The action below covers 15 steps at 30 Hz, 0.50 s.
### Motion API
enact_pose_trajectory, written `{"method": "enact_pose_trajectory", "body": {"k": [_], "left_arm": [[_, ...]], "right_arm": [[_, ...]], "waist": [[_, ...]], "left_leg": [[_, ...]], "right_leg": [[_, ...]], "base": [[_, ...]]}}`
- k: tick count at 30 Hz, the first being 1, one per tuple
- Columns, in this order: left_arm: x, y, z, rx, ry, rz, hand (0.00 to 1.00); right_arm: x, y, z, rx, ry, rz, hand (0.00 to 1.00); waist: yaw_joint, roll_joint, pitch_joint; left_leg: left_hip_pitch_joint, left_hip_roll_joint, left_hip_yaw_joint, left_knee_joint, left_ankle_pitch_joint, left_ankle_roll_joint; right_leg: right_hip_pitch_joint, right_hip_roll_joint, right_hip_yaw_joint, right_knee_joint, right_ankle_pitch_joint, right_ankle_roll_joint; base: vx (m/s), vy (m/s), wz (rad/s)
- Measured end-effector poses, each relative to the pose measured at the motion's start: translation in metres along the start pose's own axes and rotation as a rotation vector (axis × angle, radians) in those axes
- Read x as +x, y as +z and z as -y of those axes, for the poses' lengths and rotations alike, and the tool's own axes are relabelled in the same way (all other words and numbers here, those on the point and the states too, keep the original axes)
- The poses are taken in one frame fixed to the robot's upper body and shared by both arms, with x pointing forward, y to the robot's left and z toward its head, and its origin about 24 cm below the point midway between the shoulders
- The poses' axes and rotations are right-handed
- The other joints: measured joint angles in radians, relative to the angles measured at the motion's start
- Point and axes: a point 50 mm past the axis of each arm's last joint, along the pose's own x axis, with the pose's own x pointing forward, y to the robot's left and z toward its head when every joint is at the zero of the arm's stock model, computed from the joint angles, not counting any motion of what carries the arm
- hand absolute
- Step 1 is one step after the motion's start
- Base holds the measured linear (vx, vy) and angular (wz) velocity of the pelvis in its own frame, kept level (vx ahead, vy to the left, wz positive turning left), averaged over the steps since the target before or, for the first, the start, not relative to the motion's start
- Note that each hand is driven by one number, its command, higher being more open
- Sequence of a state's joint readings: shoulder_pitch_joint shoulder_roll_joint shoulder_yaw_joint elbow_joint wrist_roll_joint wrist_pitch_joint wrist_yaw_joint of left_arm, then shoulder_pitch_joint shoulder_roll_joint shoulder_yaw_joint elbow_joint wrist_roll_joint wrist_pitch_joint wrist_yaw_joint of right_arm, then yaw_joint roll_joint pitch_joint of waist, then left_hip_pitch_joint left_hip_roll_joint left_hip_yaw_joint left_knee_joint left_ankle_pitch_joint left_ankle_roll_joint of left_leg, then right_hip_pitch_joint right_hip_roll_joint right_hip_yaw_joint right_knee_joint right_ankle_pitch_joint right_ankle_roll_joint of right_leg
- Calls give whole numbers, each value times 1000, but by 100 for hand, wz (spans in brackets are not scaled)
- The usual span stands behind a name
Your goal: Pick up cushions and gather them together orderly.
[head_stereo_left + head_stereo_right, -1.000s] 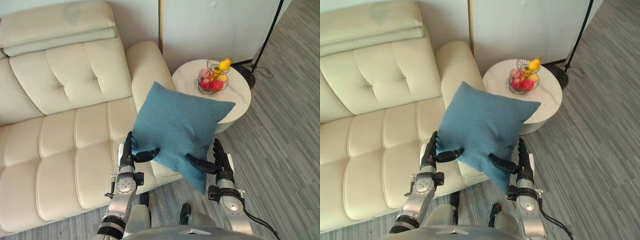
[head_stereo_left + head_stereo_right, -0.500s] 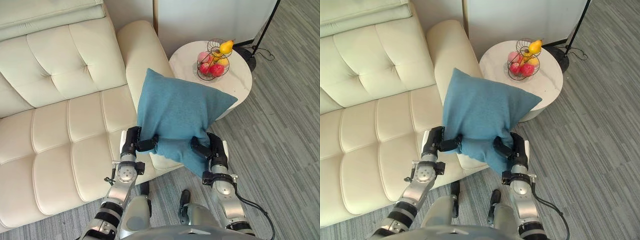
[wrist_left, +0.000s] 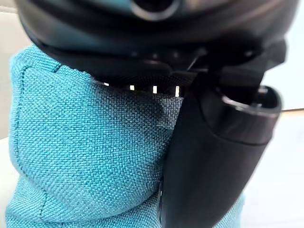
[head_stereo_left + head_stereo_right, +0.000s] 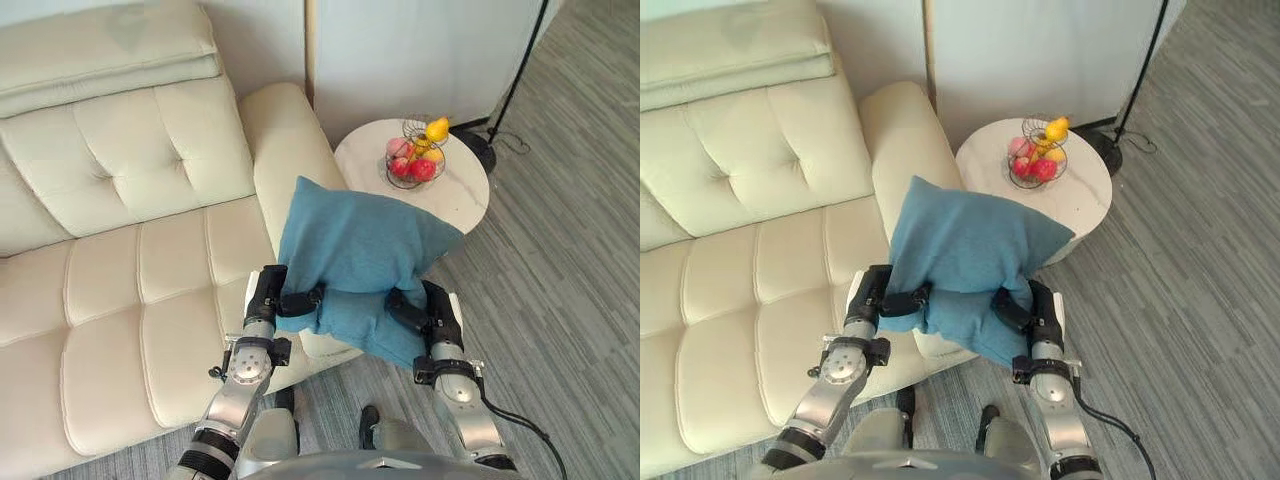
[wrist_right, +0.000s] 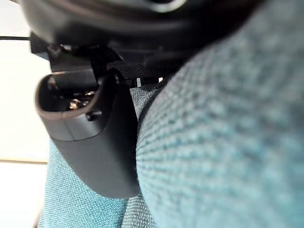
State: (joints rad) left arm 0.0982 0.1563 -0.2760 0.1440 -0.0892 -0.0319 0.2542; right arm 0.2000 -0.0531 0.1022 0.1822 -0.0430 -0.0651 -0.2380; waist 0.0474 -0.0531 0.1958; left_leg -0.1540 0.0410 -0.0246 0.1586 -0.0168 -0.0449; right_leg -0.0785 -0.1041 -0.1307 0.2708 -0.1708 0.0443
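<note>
1. I see the cream sofa (image 4: pixel 130 260) across the left of the head views, its armrest toward the right.
2. The teal cushion (image 4: pixel 360 250) hangs in the air in front of that armrest, over the seat's front corner, tilted and creased along its lower edge.
3. A round pale side table (image 4: pixel 462 200) stands just beyond the cushion.
4. My left hand (image 4: pixel 270 296) clamps the cushion's lower left edge, thumb pressed into the fabric.
5. My right hand (image 4: pixel 436 312) pinches the lower right edge likewise.
6. A wire fruit basket (image 4: pixel 415 160) sits on the table.
</note>
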Motion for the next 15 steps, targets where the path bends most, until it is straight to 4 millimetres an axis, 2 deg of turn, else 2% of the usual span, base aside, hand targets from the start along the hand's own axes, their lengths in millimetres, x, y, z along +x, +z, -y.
{"method": "enact_pose_trajectory", "body": {"k": [5,7,8,9,10,12,13,14,15], "left_arm": [[-11,5,11,-95,-3,15,0],[-10,10,15,-129,-7,30,0],[-11,12,18,-152,-14,33,0],[-10,15,20,-165,-22,42,0],[-10,17,22,-175,-25,46,0],[-11,15,25,-184,-40,35,0],[-12,14,28,-179,-54,29,0],[-12,13,34,-172,-78,23,0],[-12,11,39,-165,-101,16,0]], "right_arm": [[-8,12,11,-22,-37,56,0],[-8,20,14,-20,-63,89,0],[-8,22,17,-17,-80,101,0],[-6,26,18,-7,-97,112,0],[-5,28,19,-5,-107,119,0],[-5,26,22,-8,-121,111,0],[-4,23,23,-11,-132,99,0],[-3,19,28,-17,-153,83,0],[-3,15,33,-22,-171,65,0]], "waist": [[19,27,-19],[9,45,-37],[12,58,-51],[12,62,-53],[12,58,-53],[8,46,-63],[0,51,-81],[-7,69,-97],[-8,90,-110]], "left_leg": [[-48,-9,-80,-1,45,-13],[-79,-18,-78,-30,113,-14],[-72,-1,-20,-80,95,14],[-108,22,62,-11,50,26],[-135,43,125,98,-6,51],[-143,65,164,221,-32,66],[-136,88,178,257,-53,72],[-112,124,187,250,-66,65],[-74,150,194,190,-49,51]], "right_leg": [[-9,-2,-88,22,-10,-11],[-10,-23,-168,26,-17,-23],[-12,-32,-206,20,-13,-26],[-11,-50,-243,29,-13,-26],[-3,-76,-264,36,-13,-25],[9,-123,-293,46,-14,-21],[12,-147,-313,45,-11,-12],[15,-164,-332,41,0,6],[20,-166,-345,40,9,35]], "base": [[-79,-57,60],[-104,-28,102],[-79,16,106],[-95,35,92],[-38,34,87],[-21,142,59],[4,292,62],[44,376,67],[61,356,57]]}}
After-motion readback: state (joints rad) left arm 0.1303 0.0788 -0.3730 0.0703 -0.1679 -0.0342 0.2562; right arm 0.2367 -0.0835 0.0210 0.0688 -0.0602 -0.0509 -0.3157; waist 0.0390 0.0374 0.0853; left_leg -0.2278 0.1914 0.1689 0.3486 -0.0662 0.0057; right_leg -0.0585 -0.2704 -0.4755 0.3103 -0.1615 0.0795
